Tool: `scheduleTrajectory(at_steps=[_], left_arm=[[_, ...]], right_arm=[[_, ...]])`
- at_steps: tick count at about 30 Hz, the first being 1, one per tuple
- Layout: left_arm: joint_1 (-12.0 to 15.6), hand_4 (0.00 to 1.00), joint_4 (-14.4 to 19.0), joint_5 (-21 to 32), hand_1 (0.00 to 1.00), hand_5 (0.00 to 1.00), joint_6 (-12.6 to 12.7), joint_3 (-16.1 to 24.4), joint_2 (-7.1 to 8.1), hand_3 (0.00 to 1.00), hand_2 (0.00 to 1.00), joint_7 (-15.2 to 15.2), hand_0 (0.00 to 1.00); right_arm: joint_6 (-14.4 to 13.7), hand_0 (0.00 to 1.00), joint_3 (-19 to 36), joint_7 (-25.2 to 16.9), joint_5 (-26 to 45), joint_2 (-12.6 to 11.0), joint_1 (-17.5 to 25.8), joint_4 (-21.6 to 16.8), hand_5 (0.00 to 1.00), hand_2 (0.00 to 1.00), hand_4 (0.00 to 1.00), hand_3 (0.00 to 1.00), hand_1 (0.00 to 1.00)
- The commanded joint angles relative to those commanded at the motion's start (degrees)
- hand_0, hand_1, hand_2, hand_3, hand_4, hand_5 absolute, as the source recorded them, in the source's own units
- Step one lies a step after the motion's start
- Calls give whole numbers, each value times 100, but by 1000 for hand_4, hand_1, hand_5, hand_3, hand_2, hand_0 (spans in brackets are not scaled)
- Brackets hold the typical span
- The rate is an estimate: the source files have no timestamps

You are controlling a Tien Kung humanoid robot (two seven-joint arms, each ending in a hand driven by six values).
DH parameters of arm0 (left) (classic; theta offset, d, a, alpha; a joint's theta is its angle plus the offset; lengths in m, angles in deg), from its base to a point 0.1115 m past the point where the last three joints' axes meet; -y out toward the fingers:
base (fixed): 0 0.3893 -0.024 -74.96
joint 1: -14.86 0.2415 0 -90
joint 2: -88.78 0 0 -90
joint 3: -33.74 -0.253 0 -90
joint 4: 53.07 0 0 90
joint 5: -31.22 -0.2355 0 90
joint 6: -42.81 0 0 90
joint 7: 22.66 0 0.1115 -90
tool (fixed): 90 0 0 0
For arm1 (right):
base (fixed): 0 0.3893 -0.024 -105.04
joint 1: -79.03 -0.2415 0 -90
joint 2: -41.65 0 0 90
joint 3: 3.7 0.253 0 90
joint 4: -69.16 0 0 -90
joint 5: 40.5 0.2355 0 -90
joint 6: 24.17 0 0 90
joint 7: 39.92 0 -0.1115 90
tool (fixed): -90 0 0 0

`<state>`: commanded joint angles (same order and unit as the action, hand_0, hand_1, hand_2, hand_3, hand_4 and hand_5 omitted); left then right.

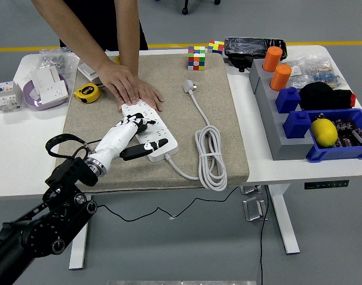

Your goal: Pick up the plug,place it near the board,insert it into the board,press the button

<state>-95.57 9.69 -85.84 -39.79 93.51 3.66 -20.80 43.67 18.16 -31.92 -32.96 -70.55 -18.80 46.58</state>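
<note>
White-shelled left hand, fingers loosely spread and holding nothing, rests over the near half of the board, thumb pointing along its near edge. A black plug sits in the board, mostly hidden under the fingers. At the board's far end, a person's hand presses flat on it. From the board's near corner a white cable runs right in loops, ending in a loose white plug beyond the board. Beige mat underlies the board on the worktop. Left of the board's far end lies a yellow tape measure.
</note>
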Motion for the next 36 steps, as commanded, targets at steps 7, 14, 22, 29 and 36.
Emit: scheduleTrajectory(at_steps=[7,14,22,29,36], left_arm=[[-94,998,-10,-42,963,998,-9,-26,-14,865,901,2,997],[-83,998,210,-170,960,998,47,43,-5,864,896,15,998],[489,998,1562,-951,752,858,196,432,62,856,728,-489,773],[963,814,3035,-1293,340,373,-643,235,232,866,377,-1005,371],[838,603,3295,-1293,128,140,-1308,-43,326,858,195,-1185,246]], right_arm=[[-9,790,6,0,-13,0,-14,-1,998,732,998,757,741],[-11,790,23,-2,-15,5,-16,-1,998,731,998,757,740],[-4,790,76,-5,-20,26,7,4,998,731,998,757,740],[-1,789,107,-5,-23,30,21,5,998,731,998,757,740],[-12,788,80,-13,-37,16,-8,-4,998,731,998,757,740]])
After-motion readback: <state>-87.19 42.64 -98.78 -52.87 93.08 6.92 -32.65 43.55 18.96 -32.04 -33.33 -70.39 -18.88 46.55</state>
